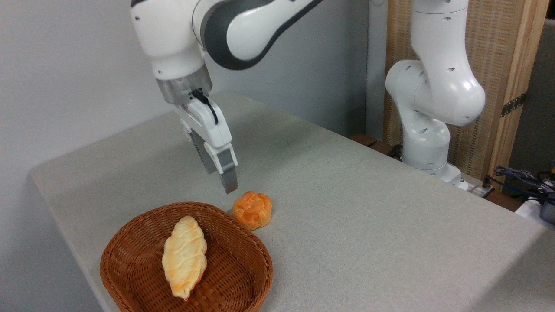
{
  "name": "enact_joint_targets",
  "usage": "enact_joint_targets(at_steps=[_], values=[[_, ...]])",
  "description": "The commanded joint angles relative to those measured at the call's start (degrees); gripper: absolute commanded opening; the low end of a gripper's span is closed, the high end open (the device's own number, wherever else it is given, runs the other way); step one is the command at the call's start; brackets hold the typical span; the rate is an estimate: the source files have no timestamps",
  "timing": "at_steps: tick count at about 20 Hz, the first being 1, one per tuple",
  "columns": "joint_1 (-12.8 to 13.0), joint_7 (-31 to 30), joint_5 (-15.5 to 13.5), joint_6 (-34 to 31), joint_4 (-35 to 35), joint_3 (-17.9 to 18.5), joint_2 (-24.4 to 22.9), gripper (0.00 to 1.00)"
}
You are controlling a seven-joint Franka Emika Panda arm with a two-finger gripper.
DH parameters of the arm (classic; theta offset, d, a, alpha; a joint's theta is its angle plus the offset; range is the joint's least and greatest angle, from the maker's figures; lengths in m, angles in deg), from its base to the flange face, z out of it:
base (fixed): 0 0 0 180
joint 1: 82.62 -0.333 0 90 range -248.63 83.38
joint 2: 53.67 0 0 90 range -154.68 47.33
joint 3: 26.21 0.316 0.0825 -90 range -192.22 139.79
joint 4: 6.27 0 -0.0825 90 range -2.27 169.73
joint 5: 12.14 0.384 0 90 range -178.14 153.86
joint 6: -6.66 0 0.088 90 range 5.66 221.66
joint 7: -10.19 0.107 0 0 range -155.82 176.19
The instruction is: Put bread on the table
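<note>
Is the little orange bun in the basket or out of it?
Out. The orange bun sits on the table cloth just beyond the basket rim. Only the pale loaf lies inside.

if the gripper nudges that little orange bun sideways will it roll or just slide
Probably slide or scoot: the bun sits on a flat-looking base on the cloth-covered table. Its squat, rounded sides could let it tip if pushed high. It looks light for its size, so it may bump the basket beside it.

White glossy arm (433, 86), dark grey joint bands, black cable, grey-fingered hand (229, 184).
</note>
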Motion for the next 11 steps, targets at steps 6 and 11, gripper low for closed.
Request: enact_joint_targets(at_steps=[6, 11], values=[[-0.6, -3.2, 0.7, 3.5, -4.7, 4.4, -0.8, 1.0], [-0.6, -6.7, -1.0, 3.5, -5.0, 5.4, -0.7, 1.0]])
